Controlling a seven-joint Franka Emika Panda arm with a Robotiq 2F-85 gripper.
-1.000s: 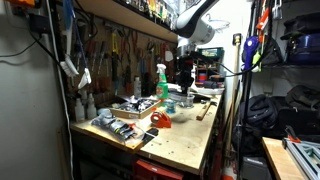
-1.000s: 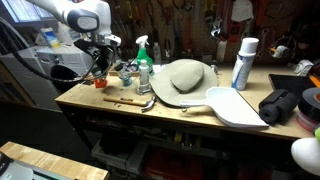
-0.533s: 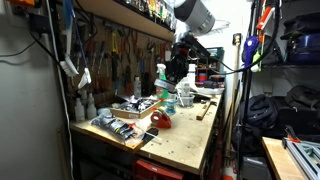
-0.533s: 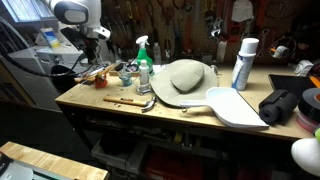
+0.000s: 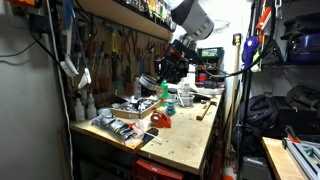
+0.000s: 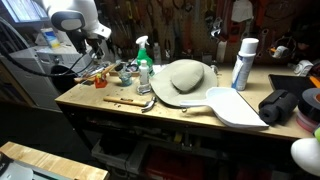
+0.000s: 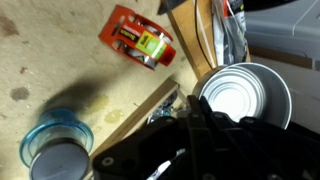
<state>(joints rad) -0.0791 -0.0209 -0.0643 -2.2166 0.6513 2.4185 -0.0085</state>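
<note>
One cluttered wooden counter (image 5: 190, 140), stained and scuffed; tool wall (image 5: 115, 50) behind. Raised gripper (image 5: 165, 72) hangs over tape (image 7: 138, 38); it is clamped on the can.

Wrist view: the gripper (image 7: 190, 145) is a dark blur, fingertips indistinct, jaws unreadable. It covers the lower rim of the metal can (image 7: 245, 100). The blue jar (image 7: 55, 150) runs off the bottom edge. In one exterior view the gripper can be seen holding the can; in the other it is too small to read.

Dark fingers (image 5: 163, 75) are hovering over the wooden bench (image 5: 190, 140). A green plastic spray bottle (image 5: 162, 93) is standing just below them, a red tape dispenser (image 5: 161, 120) farther below.
</note>
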